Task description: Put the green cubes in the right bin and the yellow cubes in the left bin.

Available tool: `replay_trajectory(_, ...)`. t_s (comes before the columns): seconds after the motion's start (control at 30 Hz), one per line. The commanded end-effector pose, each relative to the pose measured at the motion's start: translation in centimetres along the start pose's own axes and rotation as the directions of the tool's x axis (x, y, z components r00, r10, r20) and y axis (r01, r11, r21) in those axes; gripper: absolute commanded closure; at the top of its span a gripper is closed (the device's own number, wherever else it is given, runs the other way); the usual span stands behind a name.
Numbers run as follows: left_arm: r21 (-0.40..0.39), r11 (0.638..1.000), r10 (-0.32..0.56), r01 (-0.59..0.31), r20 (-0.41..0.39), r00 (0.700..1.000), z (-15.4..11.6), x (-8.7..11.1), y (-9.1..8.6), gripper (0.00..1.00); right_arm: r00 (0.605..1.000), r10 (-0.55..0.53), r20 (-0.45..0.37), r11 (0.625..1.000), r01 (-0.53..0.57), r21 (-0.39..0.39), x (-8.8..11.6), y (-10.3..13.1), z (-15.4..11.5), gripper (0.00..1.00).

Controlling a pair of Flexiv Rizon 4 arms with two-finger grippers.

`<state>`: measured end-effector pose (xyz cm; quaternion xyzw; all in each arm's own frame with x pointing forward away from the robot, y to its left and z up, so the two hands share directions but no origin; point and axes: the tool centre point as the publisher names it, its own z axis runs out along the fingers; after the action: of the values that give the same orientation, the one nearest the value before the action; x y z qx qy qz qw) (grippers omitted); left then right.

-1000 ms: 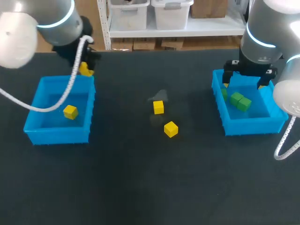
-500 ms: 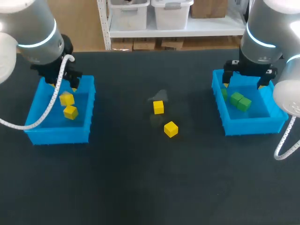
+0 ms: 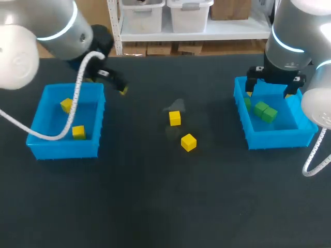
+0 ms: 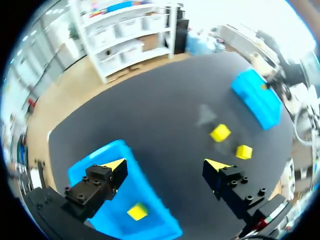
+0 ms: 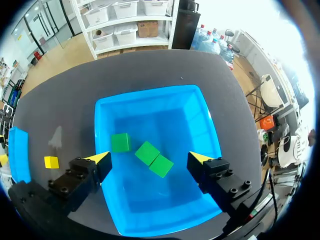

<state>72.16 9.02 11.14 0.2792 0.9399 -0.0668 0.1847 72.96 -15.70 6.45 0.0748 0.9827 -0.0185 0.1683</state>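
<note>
The left gripper (image 4: 166, 165) was seen spread wide, with nothing held between its fingers. Just under one finger the left bin (image 3: 62, 147) was found, with two yellow cubes (image 3: 78, 132) lying apart inside it. Farther ahead, past the other finger, two loose yellow cubes (image 4: 220, 133) were seen on the table (image 3: 155, 206), near each other but not touching. The right gripper (image 5: 150, 157) was likewise held open and empty above the right bin (image 5: 185, 115). Three green cubes (image 5: 120, 142) were lying on that bin's floor under the spread fingers, two touching, the third just beside them.
</note>
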Motion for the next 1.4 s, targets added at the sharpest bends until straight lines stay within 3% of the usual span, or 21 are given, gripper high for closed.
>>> replay_trajectory(0.03,0.092,0.983,0.163,-0.159,-0.036,0.986,1.3,-1.0,-2.9,0.0,1.0,0.001,0.003,1.0,-0.001,-0.001,0.1,-0.1,0.0,0.0)
replay_trajectory(0.3,0.164,0.927,0.357,-0.337,-0.108,0.928,4.1,-1.5,-7.0,0.0,1.0,0.001,0.003,1.0,-0.001,-0.001,0.1,-0.1,0.0,0.0)
replay_trajectory(0.4,0.172,0.899,0.427,-0.404,-0.134,0.894,5.2,-1.6,-7.7,0.0,1.0,0.001,0.003,1.0,-0.001,-0.001,0.1,-0.1,0.0,0.0)
replay_trajectory(0.67,0.15,0.861,0.508,-0.487,-0.199,0.838,8.4,-3.0,-7.9,0.0,1.0,0.001,0.003,1.0,-0.001,-0.001,0.1,-0.1,0.0,0.0)
replay_trajectory(1.0,0.132,0.845,0.535,-0.518,-0.224,0.815,11.9,-5.1,-9.5,0.0,1.0,0.001,0.003,1.0,-0.001,-0.001,0.1,-0.1,0.0,0.0)
replay_trajectory(1.2,0.17,0.833,0.553,-0.527,-0.227,0.802,12.6,-4.8,-11.0,0.0,1.0,0.001,0.003,1.0,-0.001,-0.001,0.1,-0.1,0.0,0.0)
replay_trajectory(1.4,0.181,0.828,0.56,-0.53,-0.233,0.795,13.2,-4.3,-11.2,0.0,1.0,0.001,0.003,1.0,-0.001,-0.001,0.1,-0.1,0.0,0.0)
